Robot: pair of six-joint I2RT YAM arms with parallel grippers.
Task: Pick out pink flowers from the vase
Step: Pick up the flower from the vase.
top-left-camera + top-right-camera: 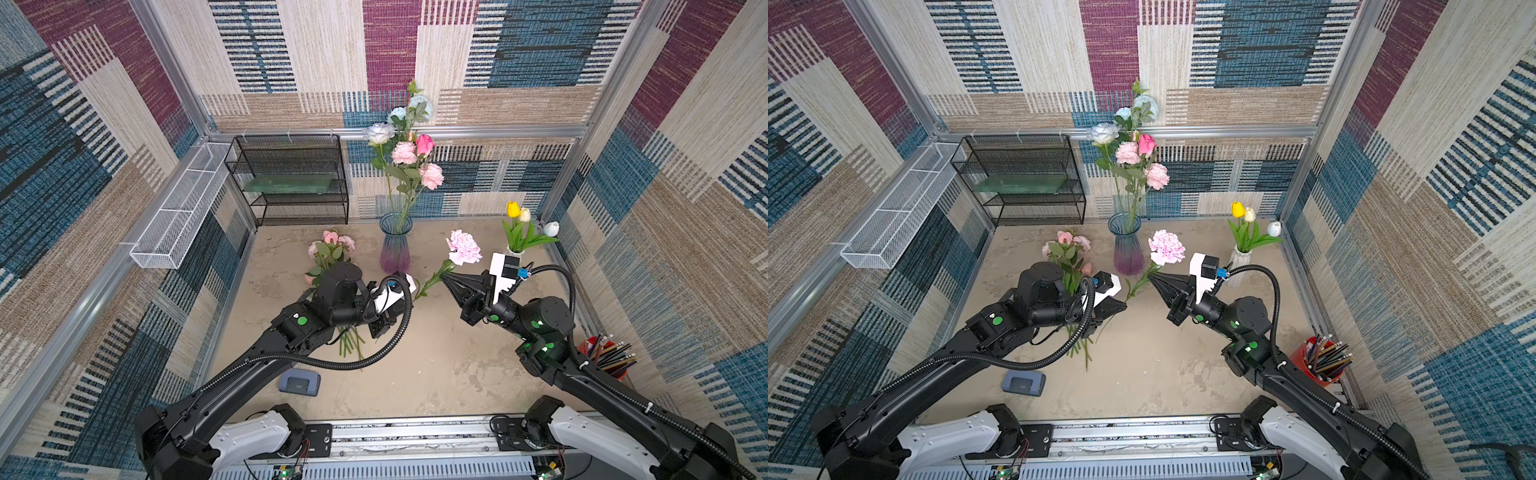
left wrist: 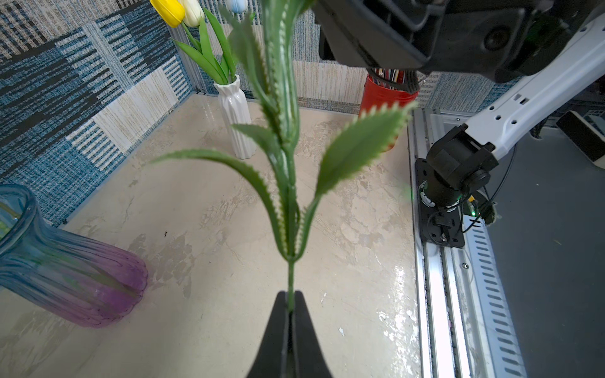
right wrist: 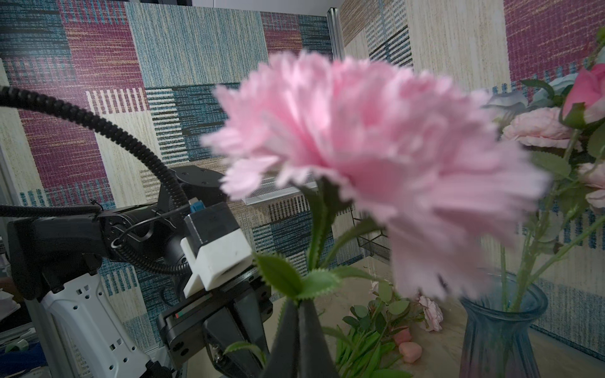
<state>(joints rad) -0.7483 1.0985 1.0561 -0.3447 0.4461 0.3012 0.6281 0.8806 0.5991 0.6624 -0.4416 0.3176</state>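
Nearest the left wrist camera, the left jaws were pressed onto the lower stem point(image 2: 290, 278) of a pink carnation point(image 1: 463, 247). The right jaws pinched that same stem just under the bloom (a handover, I judged). Its long axis ran aslant between them, beside the vase point(image 1: 395, 245). Loose pink flowers point(image 1: 332, 245) lay on the worktop point(image 1: 436, 374) under the left arm, the nearer one. More pink blooms point(image 1: 405, 153) stood in the vase.
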